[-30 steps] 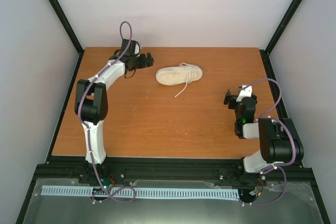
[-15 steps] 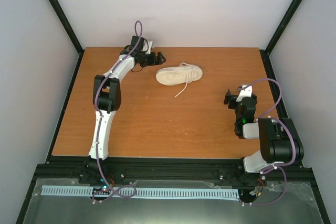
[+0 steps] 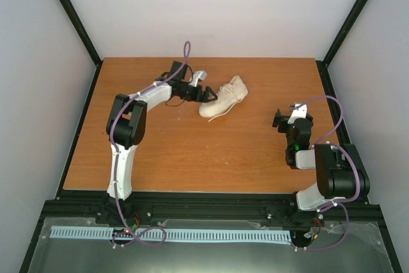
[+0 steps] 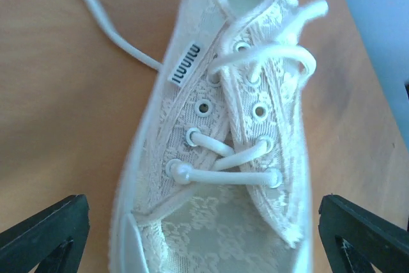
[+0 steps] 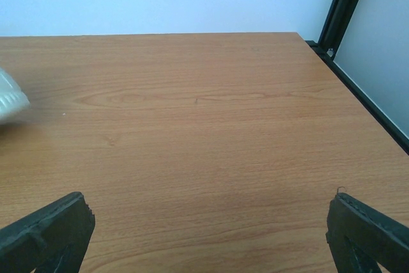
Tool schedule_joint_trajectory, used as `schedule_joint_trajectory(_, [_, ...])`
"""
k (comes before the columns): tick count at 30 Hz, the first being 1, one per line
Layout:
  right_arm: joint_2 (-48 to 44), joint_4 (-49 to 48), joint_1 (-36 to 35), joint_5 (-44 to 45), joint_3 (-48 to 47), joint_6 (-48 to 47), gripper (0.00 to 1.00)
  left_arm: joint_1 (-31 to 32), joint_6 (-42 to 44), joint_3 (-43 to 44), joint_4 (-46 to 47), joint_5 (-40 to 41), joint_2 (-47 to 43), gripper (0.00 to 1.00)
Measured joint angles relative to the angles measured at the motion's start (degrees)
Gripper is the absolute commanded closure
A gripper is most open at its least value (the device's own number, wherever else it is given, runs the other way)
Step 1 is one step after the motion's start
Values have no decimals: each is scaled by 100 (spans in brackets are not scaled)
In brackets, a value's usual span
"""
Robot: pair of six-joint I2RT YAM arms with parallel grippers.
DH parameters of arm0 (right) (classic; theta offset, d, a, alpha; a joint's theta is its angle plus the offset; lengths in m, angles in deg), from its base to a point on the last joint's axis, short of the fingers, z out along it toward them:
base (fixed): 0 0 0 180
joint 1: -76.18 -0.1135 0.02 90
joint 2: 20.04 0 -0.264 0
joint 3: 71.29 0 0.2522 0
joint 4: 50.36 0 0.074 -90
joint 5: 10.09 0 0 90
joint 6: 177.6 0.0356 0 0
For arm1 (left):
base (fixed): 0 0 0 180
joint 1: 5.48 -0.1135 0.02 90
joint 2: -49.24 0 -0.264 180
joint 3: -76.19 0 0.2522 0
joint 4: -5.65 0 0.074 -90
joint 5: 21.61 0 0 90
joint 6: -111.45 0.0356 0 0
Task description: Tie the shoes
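The cream lace-pattern shoe (image 3: 225, 96) lies at the back middle of the table, skewed, with its toe toward my left gripper (image 3: 208, 94). That gripper stands open, its black fingers (image 4: 48, 231) on either side of the toe. In the left wrist view the shoe (image 4: 223, 158) fills the frame, its white laces loosely threaded and untied. One loose lace end (image 4: 115, 36) trails onto the wood. My right gripper (image 3: 287, 115) is open over bare table at the right, well away from the shoe. The right wrist view shows that gripper (image 5: 211, 212) empty and a blurred bit of the shoe (image 5: 9, 97) at its left edge.
The wooden table (image 3: 192, 151) is ringed by a black frame (image 3: 332, 87), with pale walls close behind and on both sides. The right edge of the table (image 5: 358, 87) lies near my right gripper.
My left arm swung right from the back left corner to the shoe's toe. The shoe turned and shifted, its heel now pointing back right. The right arm stayed still.
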Motion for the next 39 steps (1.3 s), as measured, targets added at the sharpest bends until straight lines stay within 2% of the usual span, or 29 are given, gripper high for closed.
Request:
schedule_joint_trajectory(6, [0, 0, 0, 0, 0, 0, 0, 511, 317, -807, 234, 50, -426, 0])
schedule_joint_trajectory(12, [0, 0, 0, 0, 0, 0, 0, 562, 199, -1589, 682, 487, -809, 0])
schedule_joint_trajectory(17, [0, 0, 0, 0, 0, 0, 0, 590, -413, -2326, 1029, 1102, -1285, 2])
schedule_joint_trajectory(23, [0, -2, 0, 0, 0, -2, 0, 592, -1572, -3250, 1773, 1202, -1648, 3])
schedule_joint_trajectory(31, [0, -2, 0, 0, 0, -2, 0, 643, -2625, -3613, 2684, 809, -1593, 10])
schedule_joint_trajectory(39, [0, -2, 0, -2, 0, -2, 0, 809, -3128, -3578, 3182, 603, -1279, 19])
